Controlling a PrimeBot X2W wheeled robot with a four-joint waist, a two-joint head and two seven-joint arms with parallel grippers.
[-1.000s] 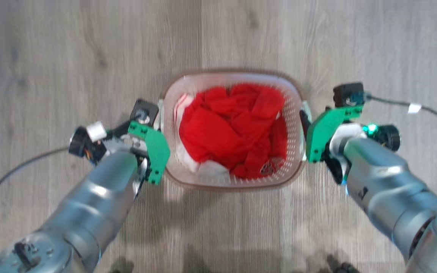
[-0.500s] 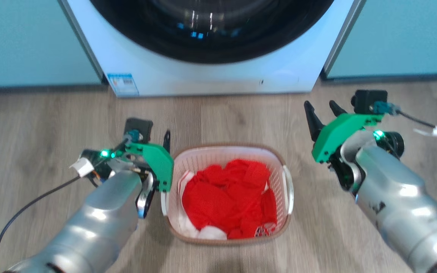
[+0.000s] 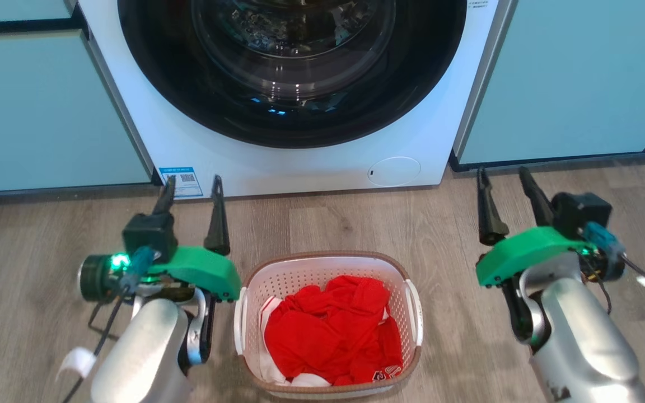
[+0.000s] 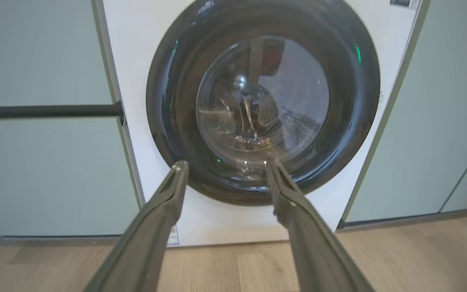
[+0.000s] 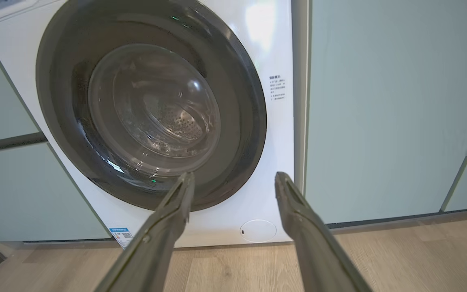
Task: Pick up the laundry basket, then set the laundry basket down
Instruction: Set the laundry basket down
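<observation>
A white washing machine (image 3: 311,168) stands on the wooden floor (image 3: 356,218). In front of it, on the floor, sits the laundry basket (image 3: 300,280): small, white, with perforated walls, a brown rim and white side handles, holding red clothes (image 3: 328,336). The left fingers (image 3: 218,218) and right fingers (image 3: 489,212) are spread wide and empty, one pair on each side, clear of the basket.

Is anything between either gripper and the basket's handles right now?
Nothing visible. The basket sits on the floor between the arms. The left gripper is close beside it. The right gripper is farther off, with floor between. Both are open, pointing at the washer.
</observation>
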